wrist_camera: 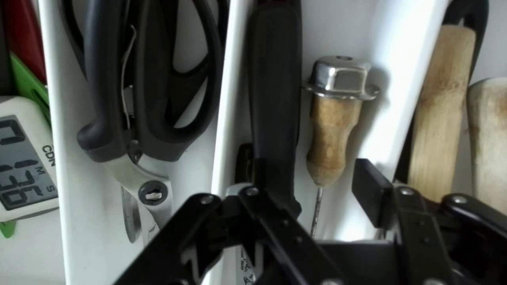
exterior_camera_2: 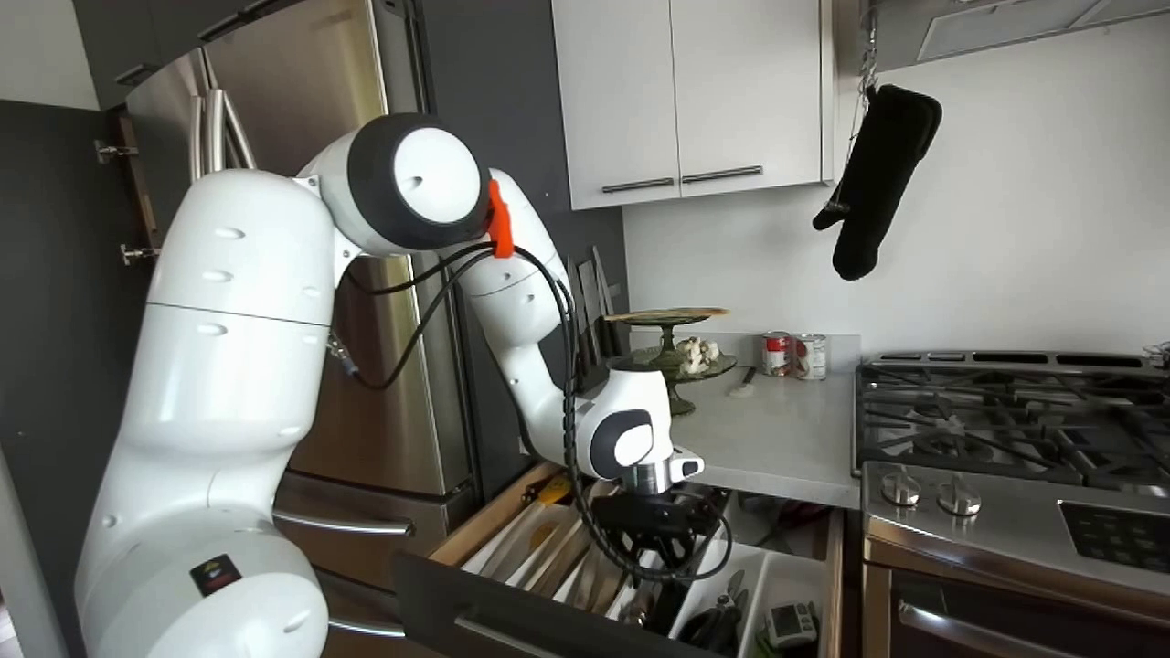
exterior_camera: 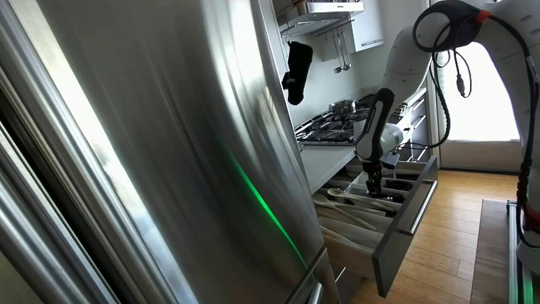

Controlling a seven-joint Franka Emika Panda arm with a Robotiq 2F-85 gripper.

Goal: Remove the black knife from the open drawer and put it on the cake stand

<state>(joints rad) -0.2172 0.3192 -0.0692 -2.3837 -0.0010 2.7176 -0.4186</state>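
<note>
The black knife handle (wrist_camera: 276, 79) lies lengthwise in a white compartment of the open drawer (exterior_camera_2: 530, 608) in the wrist view; its blade is hidden under my gripper. It also shows as a dark bar in an exterior view (exterior_camera_2: 667, 605). My gripper (wrist_camera: 315, 182) is open, pointing down into the drawer, in both exterior views (exterior_camera: 374, 190) (exterior_camera_2: 672, 553). Its left finger overlaps the knife handle; I cannot tell if they touch. Its right finger is beyond the wooden-handled pick (wrist_camera: 334, 122), near the divider. The green tiered cake stand (exterior_camera_2: 717, 367) is on the counter.
Black scissors (wrist_camera: 152, 91) and a white timer (wrist_camera: 27, 158) lie in neighbouring compartments. Wooden utensils (exterior_camera: 350, 211) fill others. Garlic sits on the stand's lower tier and a wooden board (exterior_camera_2: 686, 313) on top. The steel fridge (exterior_camera: 168, 126) and stove (exterior_camera: 329, 126) flank the counter (exterior_camera_2: 777, 439).
</note>
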